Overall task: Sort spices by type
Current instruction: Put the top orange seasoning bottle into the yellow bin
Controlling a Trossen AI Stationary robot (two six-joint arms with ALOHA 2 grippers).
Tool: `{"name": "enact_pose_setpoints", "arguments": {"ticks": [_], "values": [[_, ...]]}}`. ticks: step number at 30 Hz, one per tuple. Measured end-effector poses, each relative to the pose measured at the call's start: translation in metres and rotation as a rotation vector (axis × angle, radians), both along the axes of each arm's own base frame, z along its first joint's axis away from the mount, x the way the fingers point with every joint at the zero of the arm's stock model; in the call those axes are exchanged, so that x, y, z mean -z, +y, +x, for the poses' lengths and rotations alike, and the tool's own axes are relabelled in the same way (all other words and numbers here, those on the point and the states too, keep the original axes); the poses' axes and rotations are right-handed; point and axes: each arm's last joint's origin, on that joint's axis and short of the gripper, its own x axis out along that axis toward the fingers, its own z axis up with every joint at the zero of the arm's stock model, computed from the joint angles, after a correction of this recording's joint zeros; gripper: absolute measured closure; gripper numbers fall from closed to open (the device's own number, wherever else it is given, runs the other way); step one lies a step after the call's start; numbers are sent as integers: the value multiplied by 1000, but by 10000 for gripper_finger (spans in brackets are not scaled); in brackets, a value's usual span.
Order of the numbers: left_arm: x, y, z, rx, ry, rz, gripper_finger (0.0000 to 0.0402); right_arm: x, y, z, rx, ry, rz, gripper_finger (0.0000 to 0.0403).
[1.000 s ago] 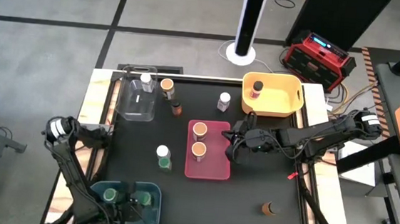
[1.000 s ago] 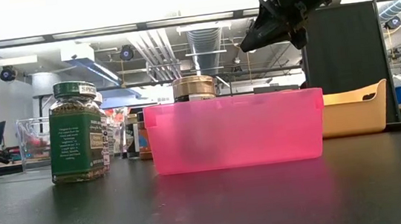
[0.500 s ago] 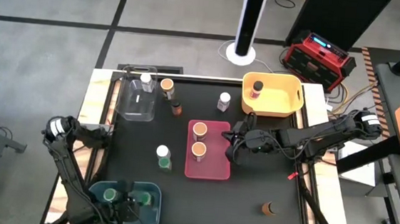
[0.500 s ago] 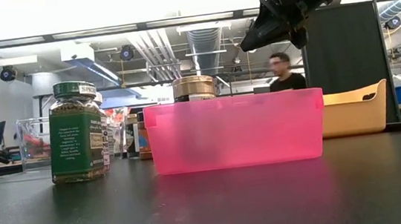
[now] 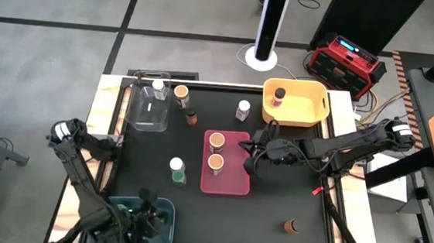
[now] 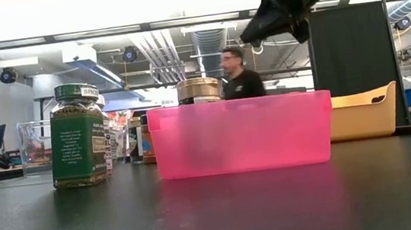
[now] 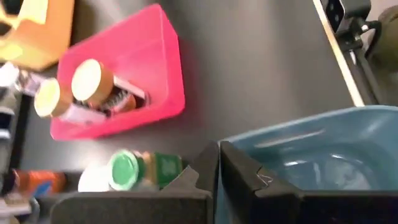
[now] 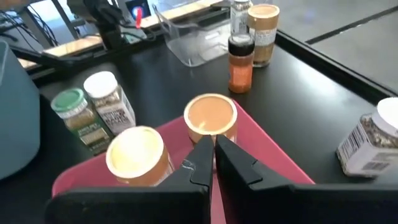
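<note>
At centre frame, above the pink bin (image 5: 225,162) with its two orange-lidded jars (image 5: 216,152), the right gripper (image 5: 254,157) is held closed and empty. Its jaws should be parted before the white-lidded jar (image 5: 243,109) just above is approached; the left gripper (image 5: 146,217), also closed, is moving over the blue bin (image 5: 165,207), lower left.

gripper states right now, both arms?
Left gripper: shut, holding nothing, over the blue bin.
Right gripper: shut, holding nothing, above the pink bin.
</note>
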Motion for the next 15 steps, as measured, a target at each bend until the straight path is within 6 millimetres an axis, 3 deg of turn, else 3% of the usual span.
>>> {"name": "enact_pose_setpoints", "arguments": {"ticks": [9,15], "values": [[3,24,21,162,-41,15,402,-17,0,4,-1,13,-20,394],[5,64,17,179,-120,-41,402,-22,0,4,-1,42,-26,394]]}}
